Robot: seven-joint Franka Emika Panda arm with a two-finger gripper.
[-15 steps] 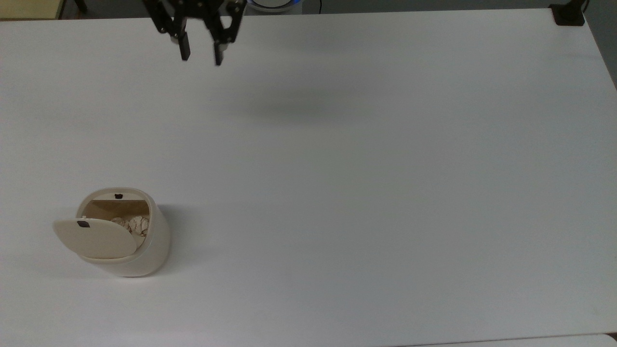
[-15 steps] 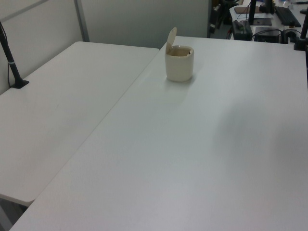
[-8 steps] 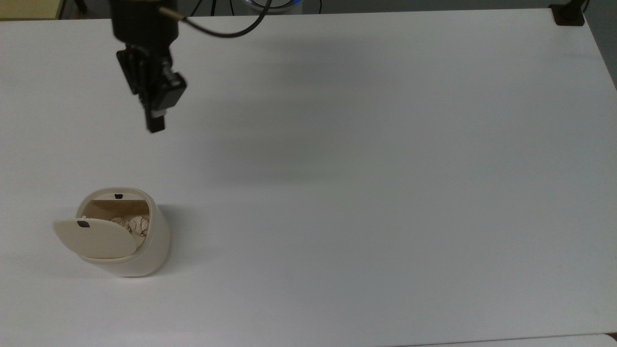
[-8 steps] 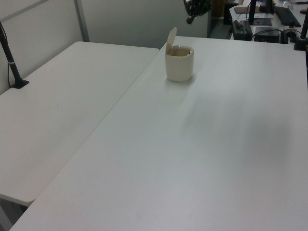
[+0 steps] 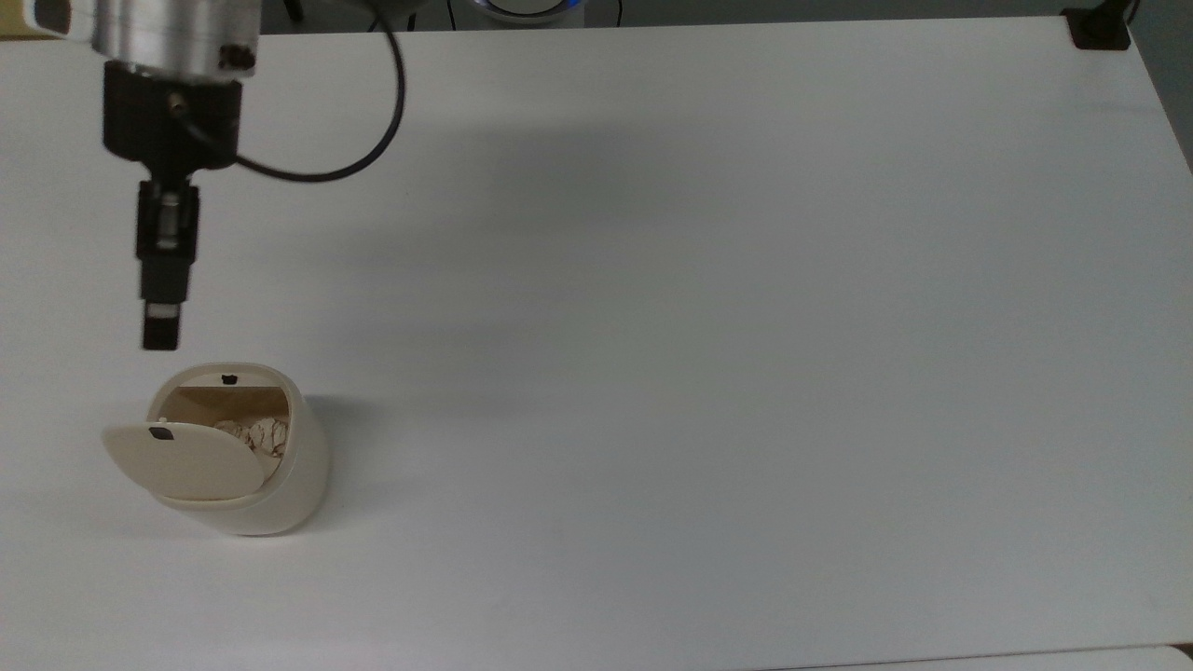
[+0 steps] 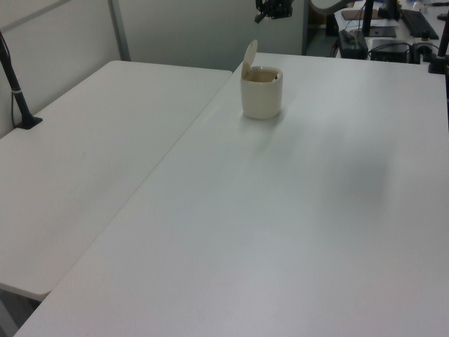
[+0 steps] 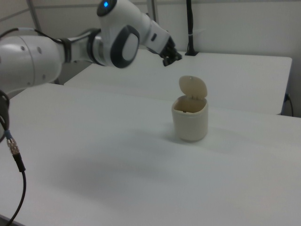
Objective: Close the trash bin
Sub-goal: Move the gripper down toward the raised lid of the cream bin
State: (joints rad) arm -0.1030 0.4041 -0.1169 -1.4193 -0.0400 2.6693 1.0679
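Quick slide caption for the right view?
End effector hovers above the open trash bin, its lid upright.

Lab: white tables (image 6: pixel 91 175), robot arm (image 7: pixel 70 47)

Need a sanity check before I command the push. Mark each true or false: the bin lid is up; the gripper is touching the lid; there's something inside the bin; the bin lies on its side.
1. The hinged lid of the small cream-white plastic trash bin stands open. True.
2. The gripper touches the lid. False: in the right view it hangs in the air, apart from the lid.
3. Crumpled paper lies inside the bin. True.
4. The bin lies on its side. False: it stands upright on the white table.
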